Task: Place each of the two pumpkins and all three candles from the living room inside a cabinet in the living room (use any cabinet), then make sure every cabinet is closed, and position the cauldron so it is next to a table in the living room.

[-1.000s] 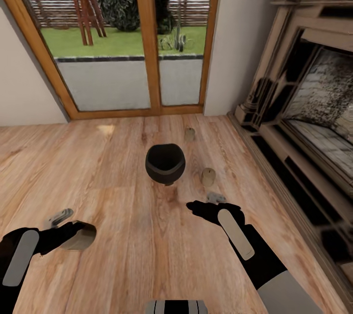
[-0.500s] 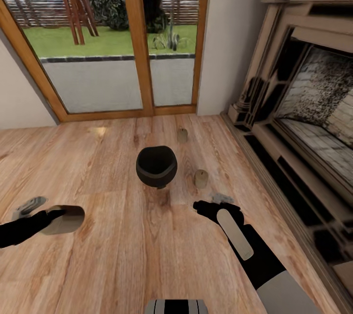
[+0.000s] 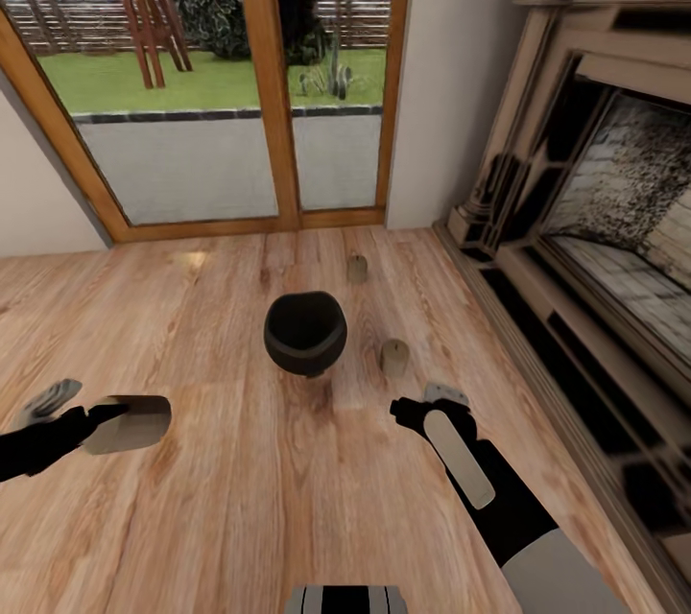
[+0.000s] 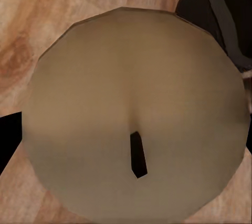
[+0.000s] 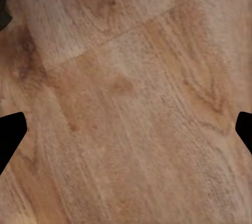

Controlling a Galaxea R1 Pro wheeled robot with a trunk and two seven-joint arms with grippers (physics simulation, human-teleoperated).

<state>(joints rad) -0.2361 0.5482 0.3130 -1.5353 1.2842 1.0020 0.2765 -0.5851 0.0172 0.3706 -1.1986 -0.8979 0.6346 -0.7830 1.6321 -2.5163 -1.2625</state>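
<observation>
My left gripper (image 3: 91, 422) is pinching a short beige-tan wax candle (image 3: 130, 423), carried above the wood floor (image 3: 240, 499) at my left; in the left wrist view its flat wick end (image 4: 137, 153) faces the camera, and I judge it light, stiff and a bit slick, best held across its round side. My right gripper (image 3: 437, 395) is spread and empty over bare floor, just short of a second stubby tan candle (image 3: 394, 357), with a third (image 3: 357, 269) farther off toward the glass patio door (image 3: 259, 96). The round matte black cauldron (image 3: 305, 333) sits on the floor between them, probably heavy, so take it by the rim; the fireplace surround (image 3: 576, 240) crowds my right side.
</observation>
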